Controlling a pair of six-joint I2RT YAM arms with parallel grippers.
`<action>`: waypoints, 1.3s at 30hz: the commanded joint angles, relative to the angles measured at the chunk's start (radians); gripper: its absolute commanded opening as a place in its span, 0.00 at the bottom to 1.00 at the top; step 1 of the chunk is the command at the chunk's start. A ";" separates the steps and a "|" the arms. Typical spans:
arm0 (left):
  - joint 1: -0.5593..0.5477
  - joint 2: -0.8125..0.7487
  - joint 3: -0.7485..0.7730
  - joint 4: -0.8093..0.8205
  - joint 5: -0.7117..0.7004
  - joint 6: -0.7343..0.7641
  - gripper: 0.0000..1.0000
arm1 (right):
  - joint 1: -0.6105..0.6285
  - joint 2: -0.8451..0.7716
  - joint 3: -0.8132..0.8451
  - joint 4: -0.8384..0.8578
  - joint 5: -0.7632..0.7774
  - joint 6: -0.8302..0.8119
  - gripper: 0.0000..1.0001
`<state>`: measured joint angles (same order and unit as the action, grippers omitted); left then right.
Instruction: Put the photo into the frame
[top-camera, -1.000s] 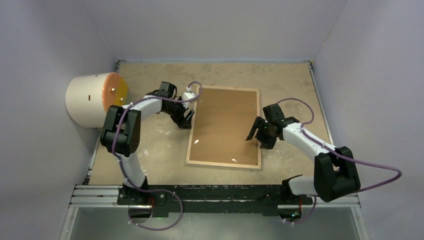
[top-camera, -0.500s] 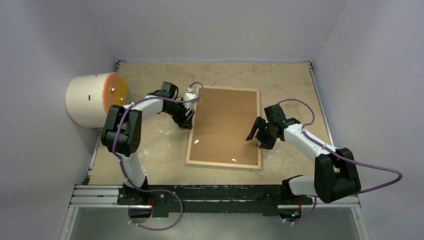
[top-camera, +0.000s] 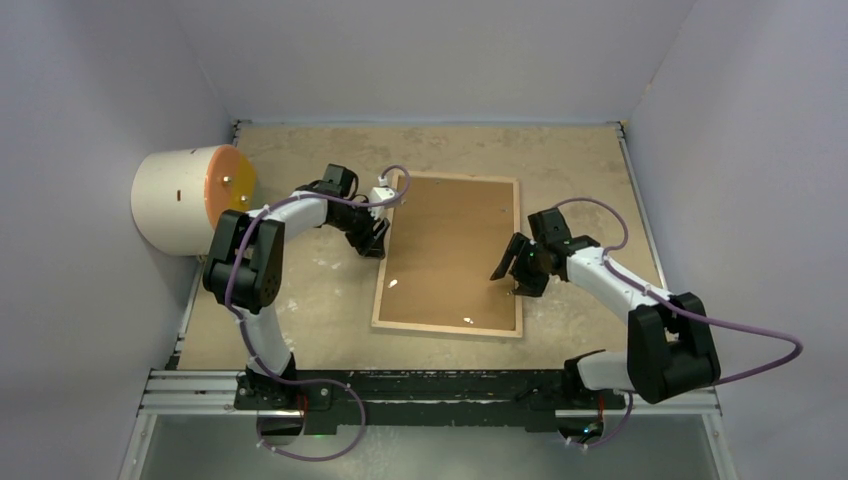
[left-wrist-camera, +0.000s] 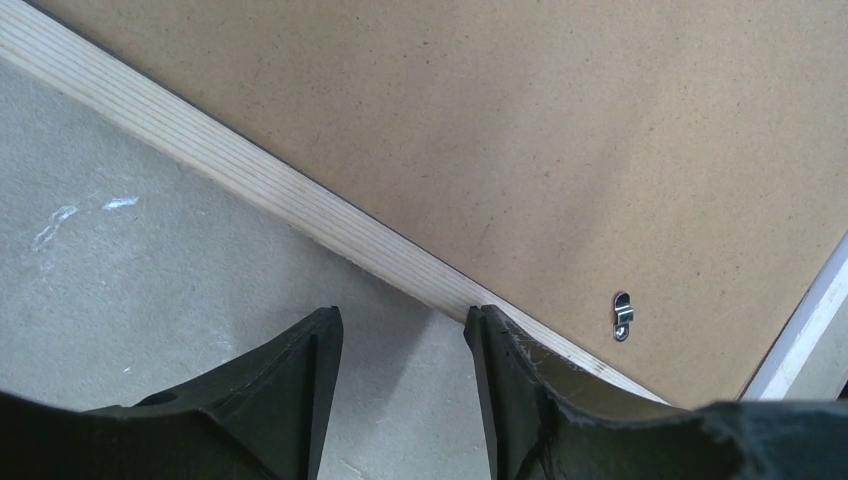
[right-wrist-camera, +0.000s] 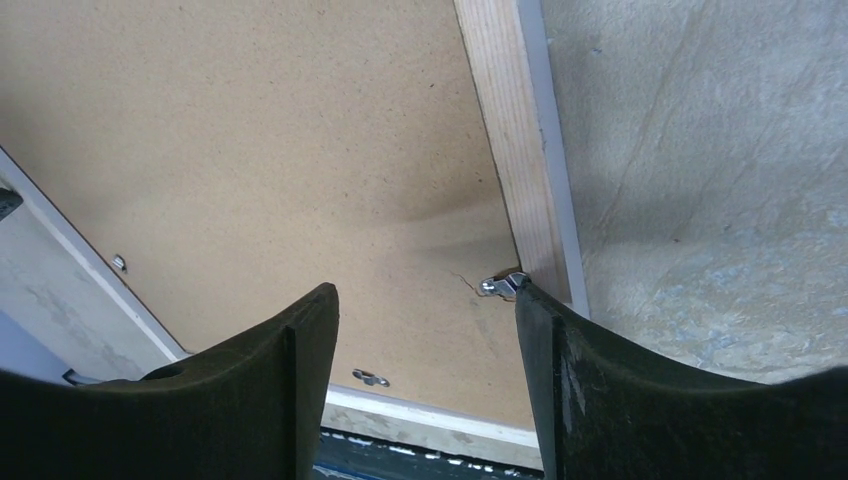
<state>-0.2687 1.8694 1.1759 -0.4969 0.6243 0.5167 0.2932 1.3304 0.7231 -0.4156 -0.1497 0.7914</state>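
Wood-brown, with its back side up, the frame lies flat on the table, about in the middle, its long sides running away from the arms. A plain brown backing board fills it inside the light wooden rails. If the photo is under this board I cannot tell; it shows in no view.

The left gripper is low at the left long rail, about the middle of its length. In its wrist view the two black fingers stand somewhat apart, with only bare table between them. The finger nearer the frame has its tip right at the outer edge of the rail; whether it really touches the wood I cannot tell. This gripper grasps nothing. On the board, a small metal hanger sits near the far rail.

The right gripper is over the right long rail, toward the near end. Its jaws stand wide apart and nothing is between them. One finger is above the board, and the other has its tip just beside a small metal clip at the inner edge of the rail.

Well apart, at the left edge of the table, a white cylinder with an orange face lies on its side.
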 joint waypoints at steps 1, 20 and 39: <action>-0.026 0.034 -0.010 -0.007 -0.042 0.065 0.52 | -0.005 0.018 -0.018 0.021 -0.004 0.015 0.67; -0.038 0.042 -0.005 -0.026 -0.045 0.098 0.48 | -0.006 0.054 0.011 0.063 -0.036 -0.063 0.57; -0.040 0.020 0.038 -0.081 0.006 0.091 0.43 | -0.002 0.023 0.122 0.135 -0.132 -0.119 0.50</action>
<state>-0.2871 1.8694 1.1969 -0.5419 0.6243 0.5732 0.2871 1.3861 0.7734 -0.3405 -0.2298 0.6876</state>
